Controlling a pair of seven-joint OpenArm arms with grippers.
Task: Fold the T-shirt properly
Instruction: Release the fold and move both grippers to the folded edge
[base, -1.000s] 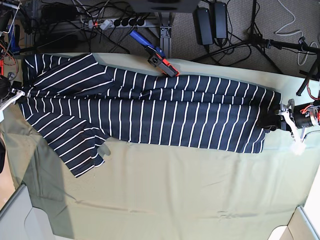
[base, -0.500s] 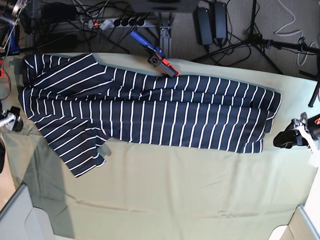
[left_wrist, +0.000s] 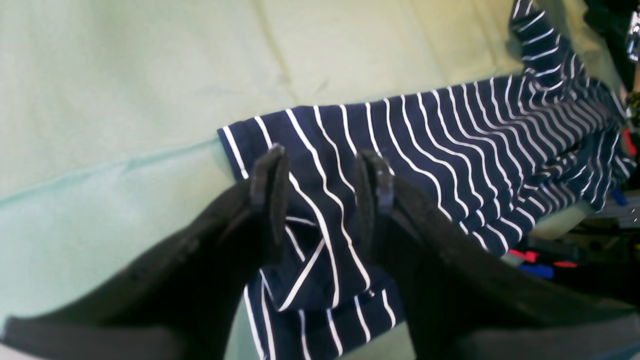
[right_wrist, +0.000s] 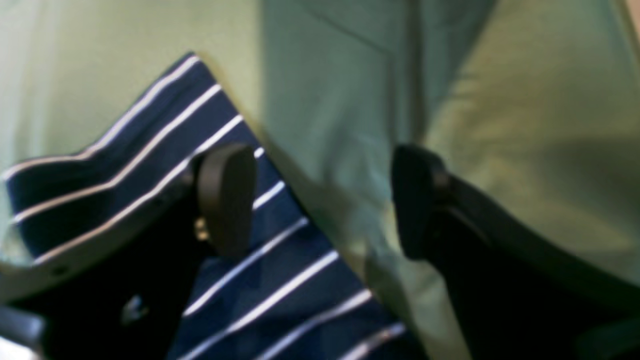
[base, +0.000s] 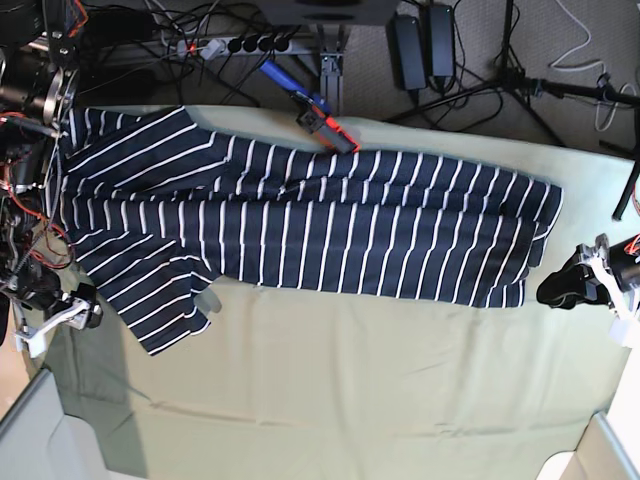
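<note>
Left gripper (left_wrist: 320, 200) fingers apart, nothing clamped, hem corner of the T-shirt (base: 320, 230) directly below them. Right gripper (right_wrist: 320, 200) spread wide, empty, straddling the sleeve edge at lower left of the base view. Shirt's long axis runs left-right across the upper olive cloth (base: 350, 400); each arm sits at one end, the right one nearer.

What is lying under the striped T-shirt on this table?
The T-shirt lies spread on the olive-green table cloth, which shows all around it. Whatever lies beneath the cloth, or between cloth and shirt, is covered and cannot be seen.
</note>
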